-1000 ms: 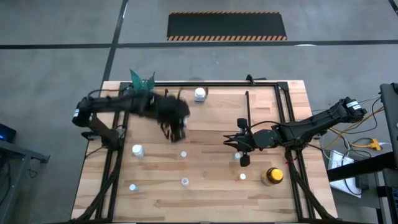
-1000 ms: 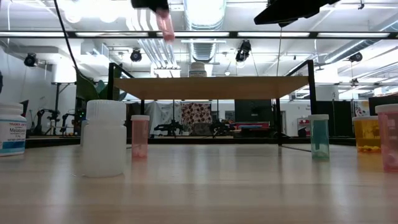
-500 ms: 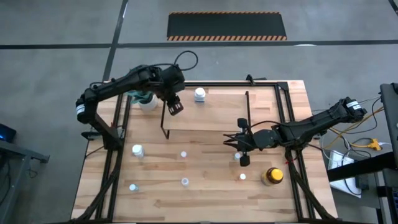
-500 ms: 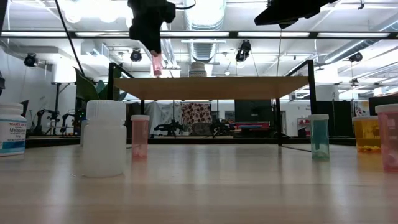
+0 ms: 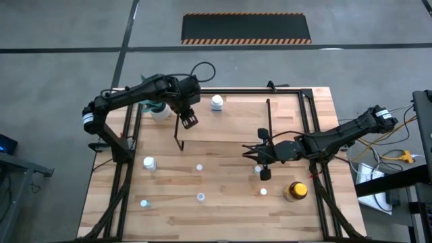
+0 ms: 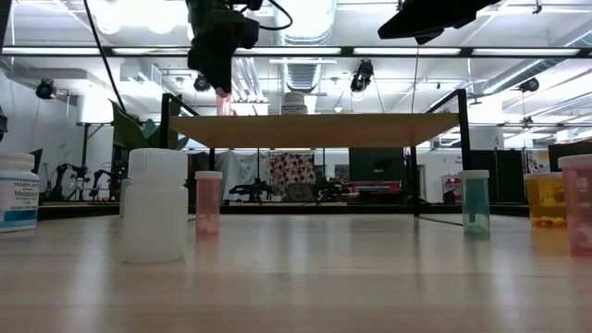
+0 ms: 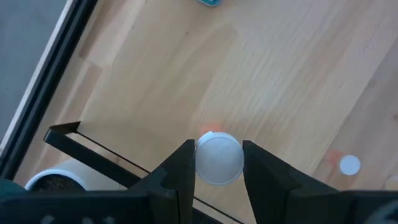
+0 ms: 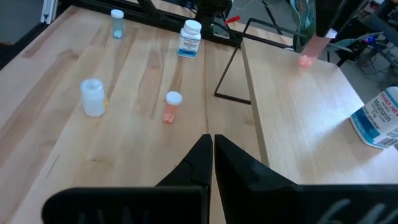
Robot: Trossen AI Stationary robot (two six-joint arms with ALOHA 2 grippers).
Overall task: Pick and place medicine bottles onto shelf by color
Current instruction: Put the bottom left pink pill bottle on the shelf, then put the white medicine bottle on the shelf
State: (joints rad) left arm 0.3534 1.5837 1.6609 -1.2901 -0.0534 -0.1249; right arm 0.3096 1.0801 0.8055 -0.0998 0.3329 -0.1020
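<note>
Light wood fills the high view: the table [image 5: 223, 202] carries the shelf [image 5: 226, 121] at its far middle, and the left gripper [image 5: 188, 120] hangs over the shelf's left end, its arm passing above the white plant pot [image 5: 160, 112] at the far-left corner; a labelled white bottle [image 5: 217, 102] stands on the shelf's far edge, small white-capped bottles [image 5: 200, 197] dot the near half of the table, a squat white jar [image 5: 149, 163] sits toward the left and the amber yellow-capped bottle [image 5: 295, 191] near the right; the right gripper [image 5: 264, 173] waits high above the table just off the shelf's near-right corner. From table height the left gripper [image 6: 222, 92] hangs just above the shelf board [image 6: 319, 129] with a pink bottle [image 6: 223, 100] in its jaws, while in front stand the white jar [image 6: 155, 205], an orange-pink bottle [image 6: 208, 201], a teal bottle [image 6: 474, 202] and a yellow one [image 6: 544, 199] at the right edge. At the left wrist, the fingers [image 7: 180, 174] are clamped on the held bottle's white cap [image 7: 219, 158], shelf wood beneath and the black rod frame [image 7: 99, 146] crossing beside it. At the right wrist, the fingers [image 8: 198, 163] are pressed together on nothing, with the white jar [image 8: 92, 97] and a pink bottle [image 8: 171, 106] on the table ahead
</note>
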